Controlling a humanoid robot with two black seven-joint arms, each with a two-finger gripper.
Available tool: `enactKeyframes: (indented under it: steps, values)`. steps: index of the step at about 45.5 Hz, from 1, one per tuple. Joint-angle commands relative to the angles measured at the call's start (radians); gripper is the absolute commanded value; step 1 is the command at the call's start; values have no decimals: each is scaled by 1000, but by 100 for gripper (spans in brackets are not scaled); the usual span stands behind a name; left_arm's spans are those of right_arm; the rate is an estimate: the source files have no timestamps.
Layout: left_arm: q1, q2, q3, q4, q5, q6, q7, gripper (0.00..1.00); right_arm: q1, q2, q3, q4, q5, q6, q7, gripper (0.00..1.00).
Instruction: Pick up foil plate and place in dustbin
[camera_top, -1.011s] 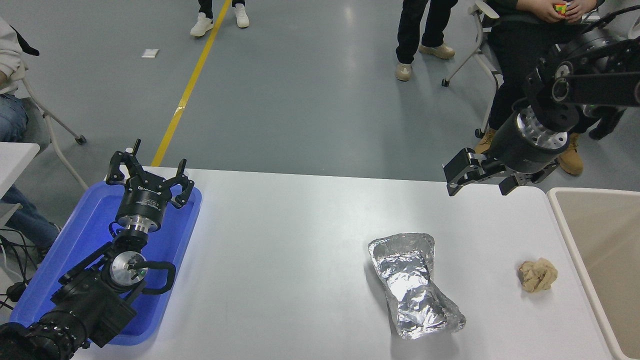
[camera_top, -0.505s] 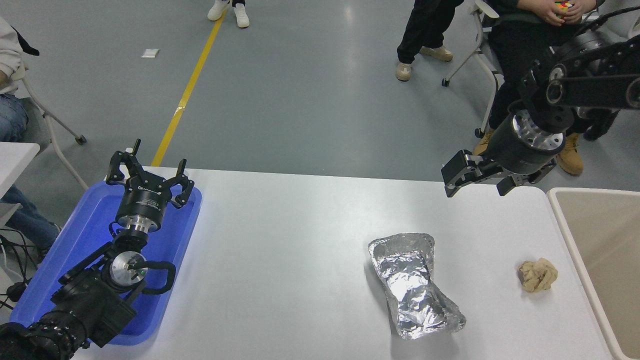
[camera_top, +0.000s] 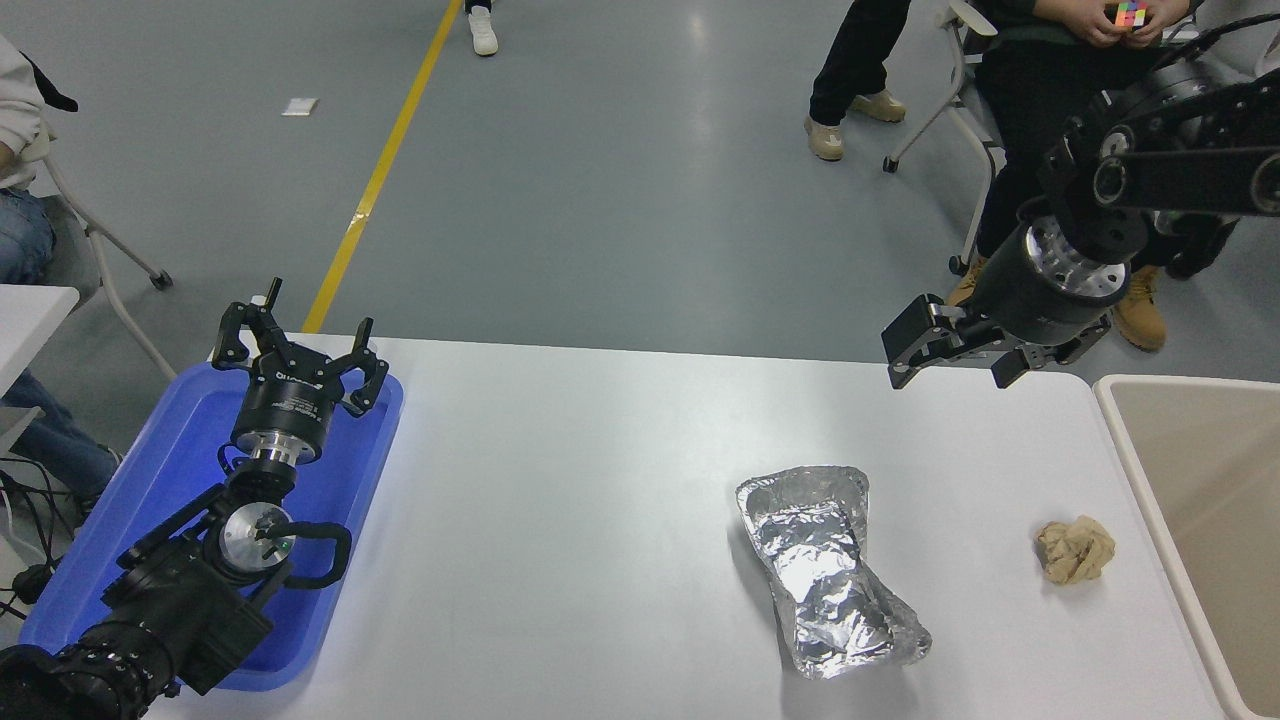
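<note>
Black and metal-collared, the right gripper (camera_top: 950, 355) is held in the air over the far right edge of the white table (camera_top: 580, 480), its fingers spread apart and empty. Well nearer the camera, the foil plate (camera_top: 828, 572) lies flat on the table, wrinkled and pinched at the waist, apart from the gripper. To its right a small tan paper wad (camera_top: 1076, 549) is seen, and beyond that the pale rim of the dustbin (camera_top: 1150, 480) stands against the table's right end. At the lower left the left gripper (camera_top: 298, 360) is parked over a blue tray (camera_top: 120, 540), its fingers spread and holding nothing. The tabletop is smooth and bright with a soft glare. Past its far edge a grey floor is crossed by a yellow line (camera_top: 385, 165); a seated person's hands (camera_top: 1120, 20) are seen holding a colourful cube (camera_top: 1131, 14), and shoes of others are visible at the top.
</note>
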Motion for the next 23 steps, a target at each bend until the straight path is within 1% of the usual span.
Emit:
enactKeyframes:
  steps: [1, 7, 14, 23]
  values:
    - [0, 0, 0, 0, -1, 1, 0, 100, -27, -2, -3, 2, 4, 1, 0, 100]
    - [0, 0, 0, 0, 0, 1, 0, 100, -74, -2, 2, 5, 1, -30, 0, 100]
    - [0, 0, 0, 0, -1, -1, 0, 100, -134, -1, -6, 4, -16, -137, 0, 100]
    - [0, 0, 0, 0, 0, -1, 0, 100, -209, 10, 1, -1, -16, -185, 0, 100]
